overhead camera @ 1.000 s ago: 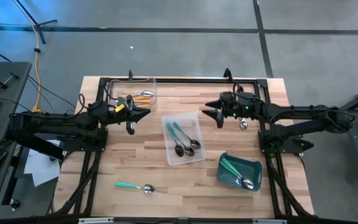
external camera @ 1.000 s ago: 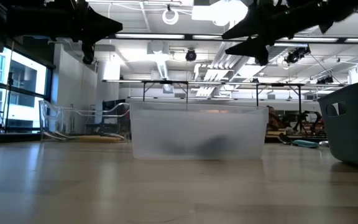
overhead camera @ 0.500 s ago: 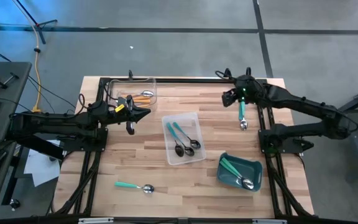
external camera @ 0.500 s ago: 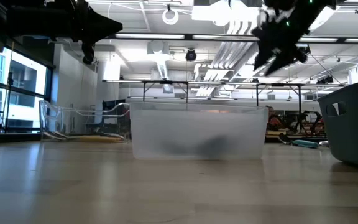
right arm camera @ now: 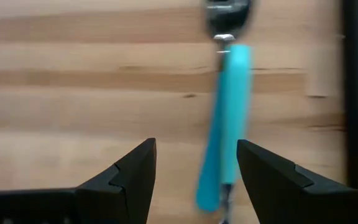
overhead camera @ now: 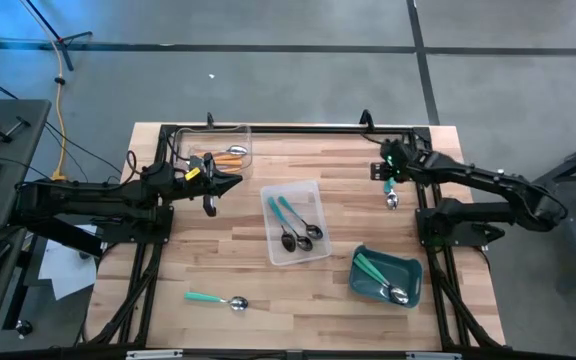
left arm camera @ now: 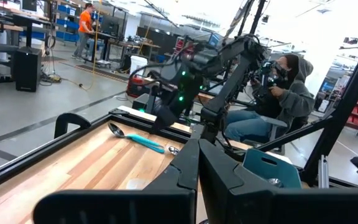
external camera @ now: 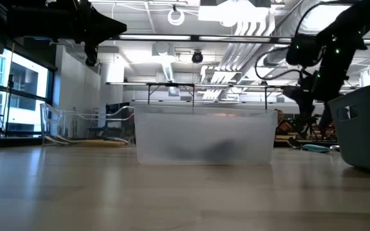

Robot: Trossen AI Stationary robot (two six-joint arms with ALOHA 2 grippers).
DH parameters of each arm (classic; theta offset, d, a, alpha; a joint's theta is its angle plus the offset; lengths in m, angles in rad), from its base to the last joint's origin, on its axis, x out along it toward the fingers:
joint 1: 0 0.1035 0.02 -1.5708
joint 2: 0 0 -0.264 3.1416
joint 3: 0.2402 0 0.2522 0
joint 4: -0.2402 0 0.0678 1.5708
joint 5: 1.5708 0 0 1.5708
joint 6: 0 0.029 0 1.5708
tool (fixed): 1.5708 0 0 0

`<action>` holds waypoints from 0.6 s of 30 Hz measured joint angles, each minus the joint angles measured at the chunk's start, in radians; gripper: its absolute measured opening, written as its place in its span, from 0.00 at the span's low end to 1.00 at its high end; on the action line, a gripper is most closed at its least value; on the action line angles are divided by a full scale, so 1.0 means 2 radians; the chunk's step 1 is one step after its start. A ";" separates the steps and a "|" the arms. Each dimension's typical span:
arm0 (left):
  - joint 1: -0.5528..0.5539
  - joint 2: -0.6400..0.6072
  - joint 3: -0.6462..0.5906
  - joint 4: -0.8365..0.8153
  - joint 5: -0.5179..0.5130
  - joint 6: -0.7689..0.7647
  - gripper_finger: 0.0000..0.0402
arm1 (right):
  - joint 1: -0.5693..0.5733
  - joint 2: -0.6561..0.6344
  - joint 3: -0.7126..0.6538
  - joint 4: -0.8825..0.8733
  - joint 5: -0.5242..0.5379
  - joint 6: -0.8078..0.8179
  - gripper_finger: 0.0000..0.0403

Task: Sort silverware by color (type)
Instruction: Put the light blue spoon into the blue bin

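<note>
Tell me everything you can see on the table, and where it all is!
Table: one, light wood.
Loose spoons: three, teal handles; one near the front left, two by the right edge under the right gripper.
Middle tray: one, clear, centre of table; three teal spoons inside.
Back tray: one, clear, back left; orange spoons inside.
Bin: one, teal, front right; green spoons inside.
Left gripper: one, dark, jaws shut, beside the back tray.
Right gripper: one, dark, jaws open, over the right-edge spoons.
</note>
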 joint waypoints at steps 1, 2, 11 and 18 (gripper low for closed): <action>0.000 0.000 0.000 0.000 0.000 0.000 0.00 | -0.005 0.000 -0.007 0.003 0.010 0.010 0.52; 0.000 0.000 0.000 0.000 0.000 0.000 0.00 | -0.009 0.000 -0.013 0.004 0.019 0.020 0.52; 0.000 0.000 0.000 0.000 0.000 0.000 0.00 | -0.018 0.000 -0.050 0.033 0.027 0.046 0.52; 0.000 0.000 0.000 -0.001 0.000 0.000 0.00 | -0.018 0.002 -0.050 0.029 0.044 0.042 0.52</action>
